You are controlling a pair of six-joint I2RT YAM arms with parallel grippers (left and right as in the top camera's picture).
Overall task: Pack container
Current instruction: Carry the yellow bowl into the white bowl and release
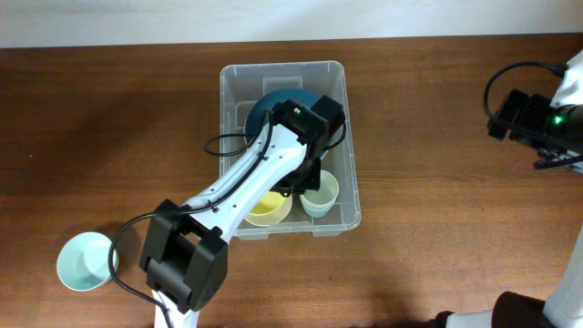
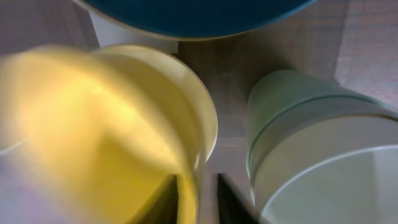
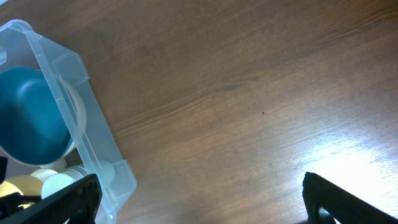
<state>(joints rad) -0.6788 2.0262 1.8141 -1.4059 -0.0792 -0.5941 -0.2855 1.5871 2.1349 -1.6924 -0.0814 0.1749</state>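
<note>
The clear container (image 1: 282, 68) stands at the table's middle; it also shows in the right wrist view (image 3: 93, 118). Inside are a dark blue bowl (image 1: 273, 105), a yellow bowl (image 1: 269, 210) and stacked pale green cups (image 1: 321, 193). My left gripper (image 2: 196, 199) reaches down into the container. Its fingers are close together on either side of the yellow bowl's (image 2: 93, 124) rim, one inside and one outside, next to the cups (image 2: 323, 143) and below the blue bowl (image 2: 193, 15). My right gripper (image 3: 199, 199) is open wide and empty above bare wood, right of the container.
A light teal bowl (image 1: 84, 261) sits on the table at the front left, outside the container. My left arm (image 1: 237, 182) stretches from the front edge over the container's near wall. My right arm (image 1: 537, 123) is at the right edge.
</note>
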